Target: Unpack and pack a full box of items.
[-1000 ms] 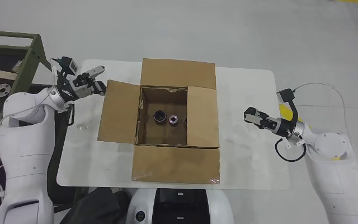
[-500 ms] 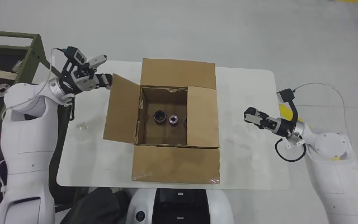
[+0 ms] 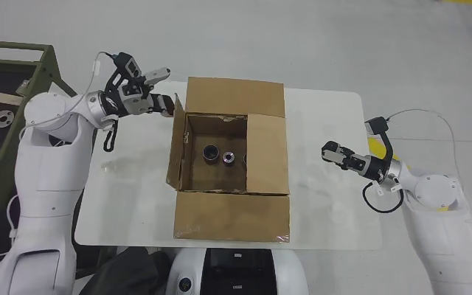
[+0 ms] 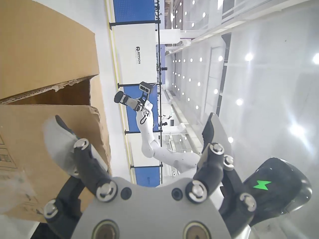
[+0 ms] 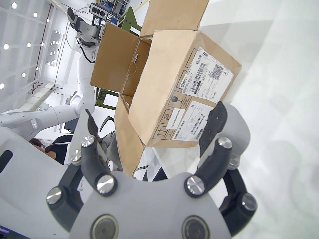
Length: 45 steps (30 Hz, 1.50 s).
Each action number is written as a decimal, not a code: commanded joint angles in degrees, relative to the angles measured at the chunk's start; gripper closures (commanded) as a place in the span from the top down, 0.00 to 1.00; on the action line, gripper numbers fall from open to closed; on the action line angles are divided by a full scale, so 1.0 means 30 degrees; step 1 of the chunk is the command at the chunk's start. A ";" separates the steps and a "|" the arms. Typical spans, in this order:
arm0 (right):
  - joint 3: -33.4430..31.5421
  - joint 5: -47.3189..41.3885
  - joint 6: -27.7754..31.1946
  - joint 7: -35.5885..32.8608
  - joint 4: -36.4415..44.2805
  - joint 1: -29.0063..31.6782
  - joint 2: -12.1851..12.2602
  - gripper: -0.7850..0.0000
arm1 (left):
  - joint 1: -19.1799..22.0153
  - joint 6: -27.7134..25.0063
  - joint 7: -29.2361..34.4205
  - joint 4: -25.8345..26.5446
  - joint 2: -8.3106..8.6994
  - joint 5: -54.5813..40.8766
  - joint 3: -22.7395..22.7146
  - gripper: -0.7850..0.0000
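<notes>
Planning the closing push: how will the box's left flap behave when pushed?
The left flap likely pivots stiffly on its fold: it stands nearly upright, flat. Thin cardboard, so probably light. Its ragged corner hints it may crumple against the left gripper.

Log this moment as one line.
left claw: open, at upright flap | right claw: open, away from box | items: inside box

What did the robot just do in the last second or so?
The left pincer swung toward the box and pushed its left flap from leaning outward up to nearly upright. The right pincer and the items inside stayed put.
</notes>
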<state>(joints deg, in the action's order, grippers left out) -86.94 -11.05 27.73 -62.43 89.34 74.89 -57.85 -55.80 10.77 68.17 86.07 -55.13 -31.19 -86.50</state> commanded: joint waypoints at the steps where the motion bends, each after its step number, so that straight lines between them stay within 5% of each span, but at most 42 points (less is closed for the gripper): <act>1: 0.0000 0.0000 0.0000 0.0000 0.0000 0.0000 0.0000 1.00 | 0.0117 0.0019 -0.0067 0.0138 -0.0009 0.0130 0.0314 1.00; 22: 0.0000 0.0000 0.0000 0.0000 0.0000 0.0000 0.0000 1.00 | 0.0555 -0.0337 -0.1025 0.0806 -0.0233 0.2895 0.4237 1.00; 37: 0.0000 0.0000 0.0000 0.0000 0.0000 0.0000 0.0000 1.00 | -0.0391 -0.1526 -0.3591 0.2304 -0.0083 0.7336 0.4996 1.00; 45: 0.0000 0.0000 0.0000 0.0000 0.0000 0.0000 0.0000 1.00 | -0.0408 -0.0999 -0.4056 0.2188 -0.0092 0.5714 0.4331 1.00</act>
<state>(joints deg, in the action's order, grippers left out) -86.94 -11.05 27.73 -62.43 89.34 74.89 -57.85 -57.06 7.83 56.42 92.75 -55.40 -13.18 -73.04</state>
